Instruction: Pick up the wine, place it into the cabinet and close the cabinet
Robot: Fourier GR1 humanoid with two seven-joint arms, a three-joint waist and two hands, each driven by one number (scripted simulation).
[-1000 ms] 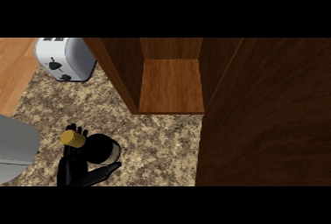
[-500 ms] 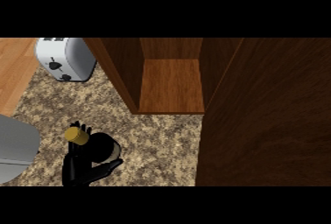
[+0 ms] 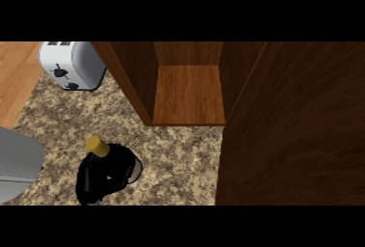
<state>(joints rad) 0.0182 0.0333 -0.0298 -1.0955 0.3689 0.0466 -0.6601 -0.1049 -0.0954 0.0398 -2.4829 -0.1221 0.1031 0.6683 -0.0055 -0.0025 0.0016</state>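
At the far left a strip of pale wood (image 3: 16, 77) borders the speckled granite counter (image 3: 178, 154), and below it a grey rounded shape (image 3: 16, 166) fills the left edge; what it is cannot be told. A white toaster (image 3: 68, 65) stands at the counter's back, just beside the cabinet's left wall (image 3: 128, 77). That wall lies between the toaster side of the counter and the cabinet (image 3: 189, 94), whose brown shelf shows bare. The open cabinet door (image 3: 299, 125) fills the right side as a broad dark panel. The wine bottle (image 3: 97, 146), dark with a gold cap, is over the counter in front of and left of the opening, apart from it. The left hand (image 3: 96, 185) has its black fingers curled round the bottle's body below the cap.
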